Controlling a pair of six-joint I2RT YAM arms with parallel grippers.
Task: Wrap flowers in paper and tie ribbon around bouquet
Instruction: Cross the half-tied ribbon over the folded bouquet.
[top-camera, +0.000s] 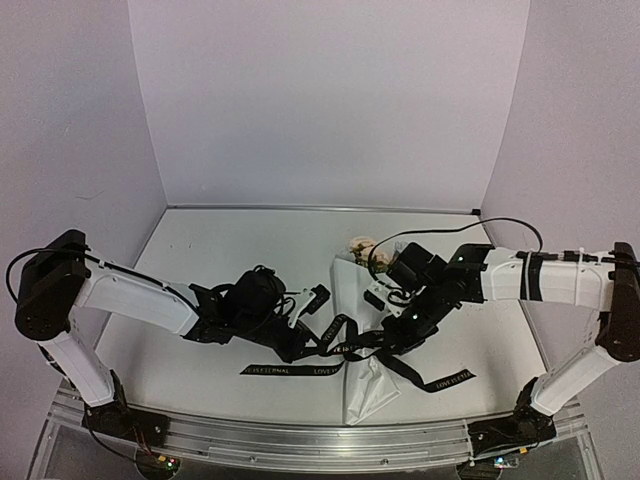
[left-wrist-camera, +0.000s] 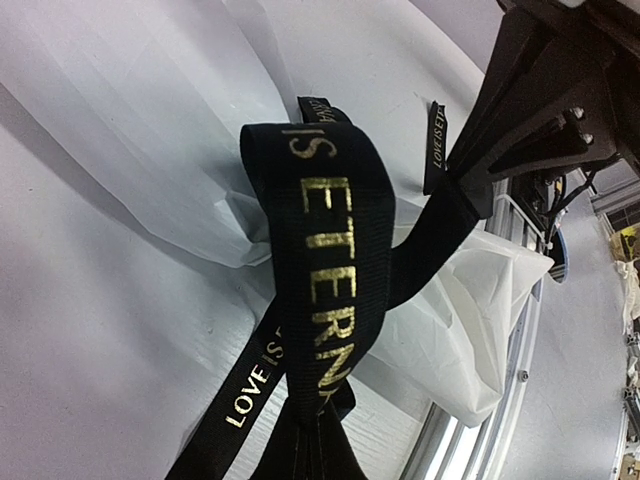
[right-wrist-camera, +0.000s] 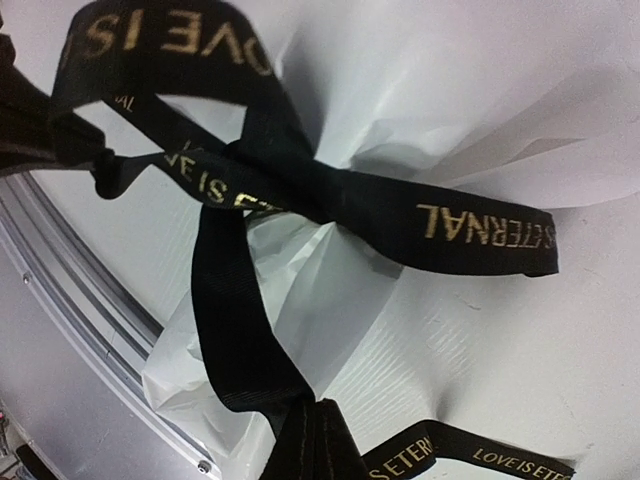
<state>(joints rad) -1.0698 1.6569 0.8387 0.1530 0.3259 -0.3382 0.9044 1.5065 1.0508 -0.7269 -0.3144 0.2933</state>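
Observation:
The bouquet lies mid-table, its peach flowers (top-camera: 362, 243) at the far end and the white paper (top-camera: 368, 390) tapering toward the near edge. A black ribbon (top-camera: 345, 348) with gold lettering crosses the paper's pinched waist, and its loose ends trail along the table. My left gripper (top-camera: 300, 338) is shut on a ribbon strand just left of the bouquet. In the left wrist view the ribbon (left-wrist-camera: 330, 220) runs from my left gripper (left-wrist-camera: 312, 455) up into a loop over the paper (left-wrist-camera: 470, 320). My right gripper (right-wrist-camera: 318, 450) is shut on another strand of ribbon (right-wrist-camera: 480, 225) over the paper (right-wrist-camera: 320, 290).
The metal rail (top-camera: 300, 437) of the near table edge runs just below the paper's tail. Purple walls close the table at the back and on both sides. In the left wrist view the right gripper (left-wrist-camera: 470, 190) is close, at the upper right.

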